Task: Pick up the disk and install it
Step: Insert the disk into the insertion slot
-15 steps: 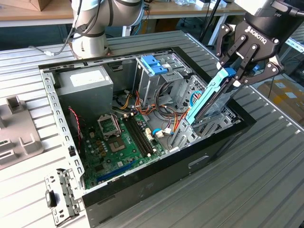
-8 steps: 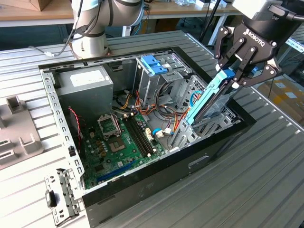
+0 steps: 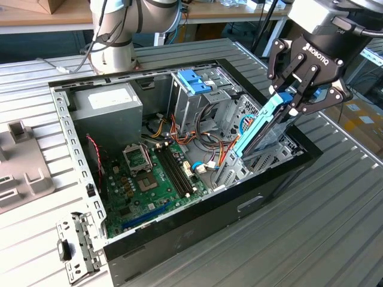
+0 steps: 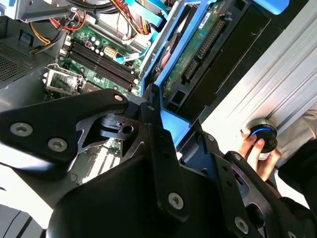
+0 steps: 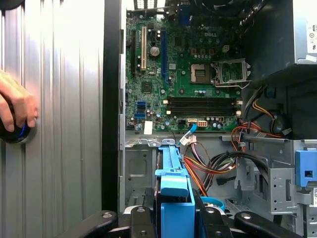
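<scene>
Gripper [image 3: 299, 100]: fingers clamped on the upper end of the disk [image 3: 263, 128] | Disk: upper right of the exterior view, tilted, lower end dipping into the open computer case [image 3: 60, 113] near its right wall | Case: motherboard [image 3: 149, 173] exposed at centre | Table: in the first wrist view, a person's hand [image 5: 15, 106] rests on a round black knob [image 5: 20, 135]

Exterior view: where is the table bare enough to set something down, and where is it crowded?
Bare ribbed table runs along the case's black wall, toward the exterior view's right. Crowded: inside, around the cables, where the pincer holds the disk; the grey tray and metal bracket take the exterior view's left.
</scene>
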Available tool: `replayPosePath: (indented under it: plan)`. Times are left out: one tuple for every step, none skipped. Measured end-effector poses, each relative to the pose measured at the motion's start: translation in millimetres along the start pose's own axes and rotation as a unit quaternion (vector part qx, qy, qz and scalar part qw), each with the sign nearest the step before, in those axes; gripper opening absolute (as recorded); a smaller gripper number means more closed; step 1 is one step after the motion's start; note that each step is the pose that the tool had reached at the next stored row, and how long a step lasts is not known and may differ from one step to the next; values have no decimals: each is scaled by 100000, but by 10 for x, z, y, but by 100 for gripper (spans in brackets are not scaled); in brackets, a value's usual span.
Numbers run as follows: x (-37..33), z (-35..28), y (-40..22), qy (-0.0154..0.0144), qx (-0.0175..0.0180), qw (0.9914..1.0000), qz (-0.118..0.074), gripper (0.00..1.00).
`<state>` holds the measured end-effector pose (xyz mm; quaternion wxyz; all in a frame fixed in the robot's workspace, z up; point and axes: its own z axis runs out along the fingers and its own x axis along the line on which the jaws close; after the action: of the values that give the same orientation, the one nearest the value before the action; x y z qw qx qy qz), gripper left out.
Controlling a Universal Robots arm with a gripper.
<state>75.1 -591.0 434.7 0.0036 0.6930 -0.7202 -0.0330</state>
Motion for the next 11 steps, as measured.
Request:
replayPosePath:
  plan:
    - [1,8,0,-1,1,100000,3,37]
    - [1,17,-1,1,0,100000,2,37]
    - [1,26,-1,5,0,100000,1,37]
    - [2,42,-2,5,-1,100000,2,37]
    - [2,48,-2,4,0,100000,2,37]
    - [2,52,-3,5,-1,100000,1,37]
    - [2,57,-3,3,1,100000,1,37]
    - [3,58,-3,8,-1,100000,2,37]
    - [3,59,-3,8,1,100000,5,37]
    - [3,60,-3,3,0,100000,4,37]
    - [3,60,-3,3,0,100000,4,37]
